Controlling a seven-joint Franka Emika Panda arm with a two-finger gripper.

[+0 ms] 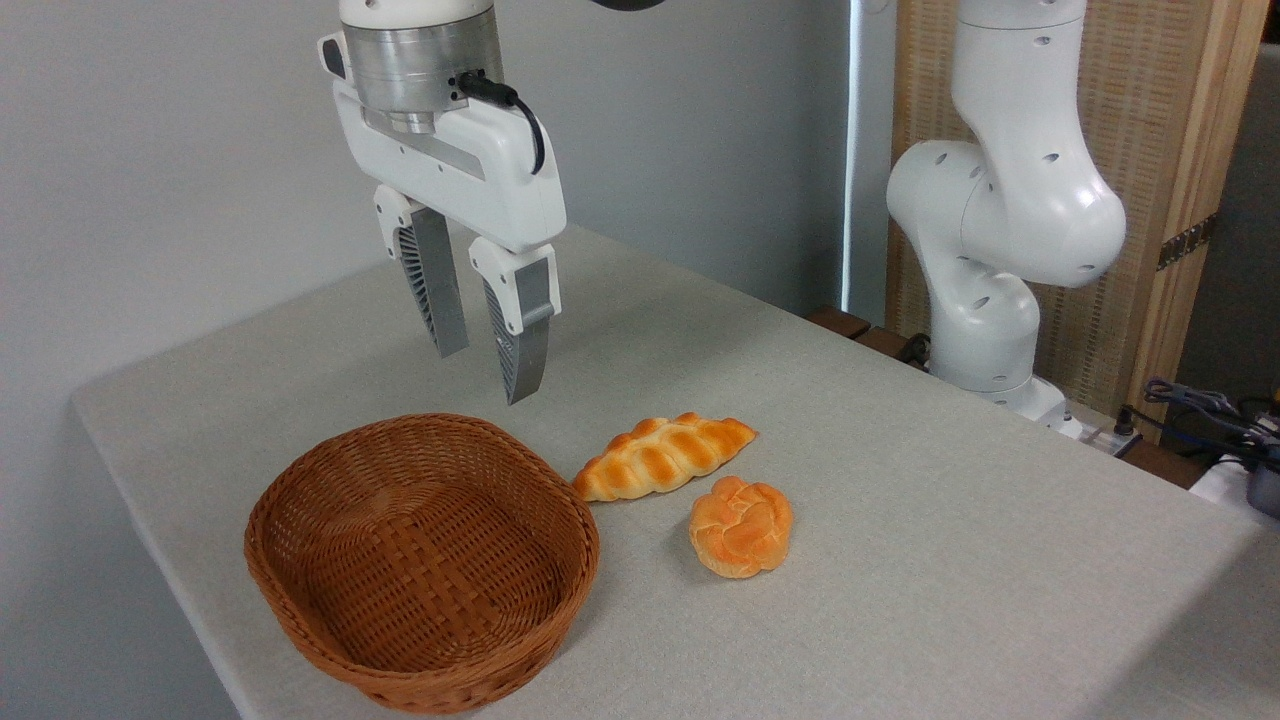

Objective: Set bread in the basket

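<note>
The bread (663, 456), a long braided golden-orange loaf, lies on the table just right of the basket, its left tip almost touching the rim. The reddish-brown wicker basket (420, 560) sits at the front left and holds nothing. My gripper (488, 372) hangs in the air above the basket's far rim, up and to the left of the loaf. Its two grey fingers (440, 290) point down with a wide gap between them and nothing held.
A round knotted orange bun (741, 526) rests in front of and to the right of the loaf. The arm's white base (985, 330) stands at the back right, with cables (1200, 405) beside it. The table's edge (160, 500) runs close to the basket's left.
</note>
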